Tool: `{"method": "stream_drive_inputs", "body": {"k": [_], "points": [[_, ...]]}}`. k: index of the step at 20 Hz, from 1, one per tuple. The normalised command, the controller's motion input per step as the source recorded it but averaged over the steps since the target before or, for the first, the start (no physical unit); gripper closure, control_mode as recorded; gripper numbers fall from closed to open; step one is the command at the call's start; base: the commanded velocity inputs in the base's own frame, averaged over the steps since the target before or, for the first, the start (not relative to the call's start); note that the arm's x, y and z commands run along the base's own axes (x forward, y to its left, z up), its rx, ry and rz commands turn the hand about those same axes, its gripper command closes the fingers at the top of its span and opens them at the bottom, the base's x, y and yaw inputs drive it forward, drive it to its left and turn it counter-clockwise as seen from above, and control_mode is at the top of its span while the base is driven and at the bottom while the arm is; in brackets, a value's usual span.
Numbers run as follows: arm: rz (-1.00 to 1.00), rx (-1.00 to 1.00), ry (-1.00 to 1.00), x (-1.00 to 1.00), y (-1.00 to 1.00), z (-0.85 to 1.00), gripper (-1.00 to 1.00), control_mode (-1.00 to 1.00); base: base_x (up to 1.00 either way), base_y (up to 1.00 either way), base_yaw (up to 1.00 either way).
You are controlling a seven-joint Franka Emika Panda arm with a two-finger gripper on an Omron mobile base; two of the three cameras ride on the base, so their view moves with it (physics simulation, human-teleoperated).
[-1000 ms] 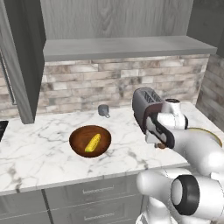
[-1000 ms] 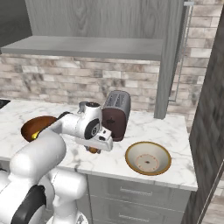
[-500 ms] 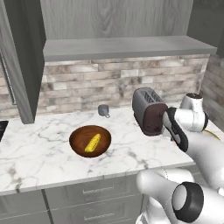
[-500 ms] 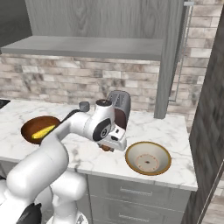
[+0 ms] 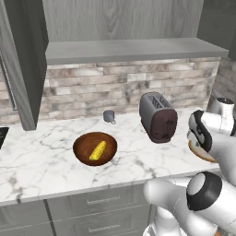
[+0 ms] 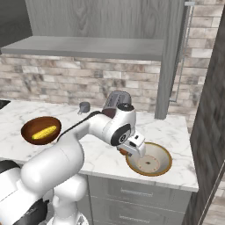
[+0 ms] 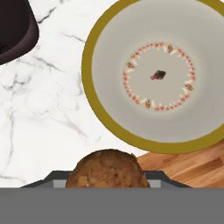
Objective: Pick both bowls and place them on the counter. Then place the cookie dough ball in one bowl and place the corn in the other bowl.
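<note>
Both bowls are down on the counter (image 5: pixel 41 156). The dark wooden bowl (image 5: pixel 95 148) sits left of the toaster (image 5: pixel 158 116) with the corn (image 5: pixel 97 150) already lying in it, its long axis running diagonally across the bowl floor.

In the hand view I have the cookie dough ball (image 7: pixel 107 169) sitting right at the bottom edge, between the finger tips. The tips themselves show on either side of the ball, so I judge the gripper (image 6: pixel 130 151) is clamped on the cookie dough ball, jaws partway closed around it.

The relation that matters now: the tan bowl (image 7: pixel 159 74) lies ahead of the ball in the hand view and off to its right, with the rim just past the ball. The ball is over marble, near the rim, not yet over the cream inside. In the right base view the hand hangs at the near-left edge of that bowl. I reckon a short carry toward the bowl's centre is needed before letting go.

Hard to read: the height of the ball above the counter. In the left base view the arm covers most of the tan bowl, leaving a sliver of rim. A wooden patch beneath the bowl's lower right is cut off; I can't identify it.
</note>
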Motion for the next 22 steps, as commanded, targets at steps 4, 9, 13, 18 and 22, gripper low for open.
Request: {"method": "stream_drive_inputs", "body": {"k": [4,9,13,18,22], "points": [[-0.11,0.06,0.01,0.09,-0.75,-0.07,1.0,-1.0,0.0,0.0,0.0],[-0.04,0.01,0.01,0.31,-0.48,-0.35,1.0,-1.0,0.0,0.0,0.0],[-0.03,0.0,0.04,0.37,-0.33,-0.38,1.0,-1.0,0.0,0.0,0.0],[-0.01,0.0,0.06,0.19,-0.11,-0.47,1.0,-1.0,0.0,0.0,0.0],[0.0,0.01,0.07,0.11,-0.02,-0.41,1.0,-1.0,0.0,0.0,0.0]]}}
